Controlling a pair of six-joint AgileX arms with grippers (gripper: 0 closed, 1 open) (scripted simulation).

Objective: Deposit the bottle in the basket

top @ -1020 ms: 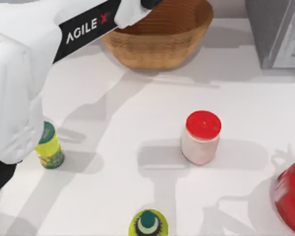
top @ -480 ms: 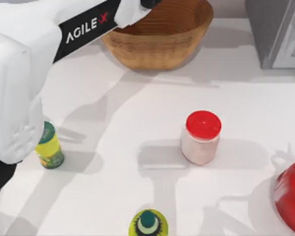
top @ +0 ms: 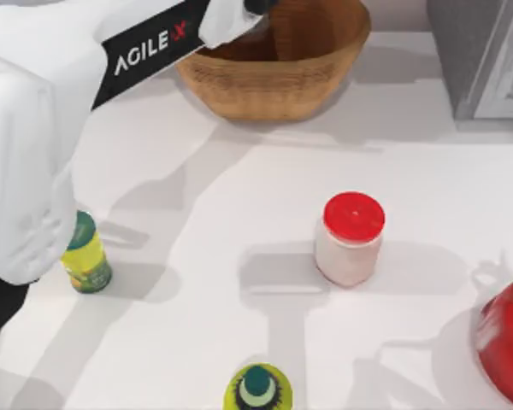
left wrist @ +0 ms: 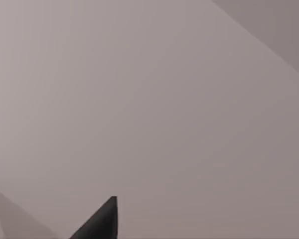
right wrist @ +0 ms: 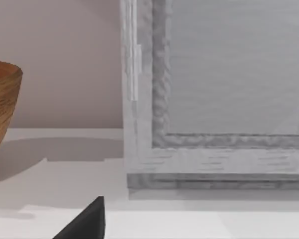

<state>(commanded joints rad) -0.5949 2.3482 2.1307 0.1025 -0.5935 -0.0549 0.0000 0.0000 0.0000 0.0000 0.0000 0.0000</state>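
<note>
Over the table's far edge, the left arm (top: pixel 145 43) reaches above the basket (top: pixel 274 81). Something dark shows in the basket beside the wrist, probably the bottle (top: pixel 278 30), though this cannot be confirmed. To finish well, release only when the bottle is inside the rim, then lift straight up. Whether the left gripper is released or clenched cannot be told. One right fingertip (right wrist: pixel 87 221) shows at the bottom edge of the right wrist view.
</note>
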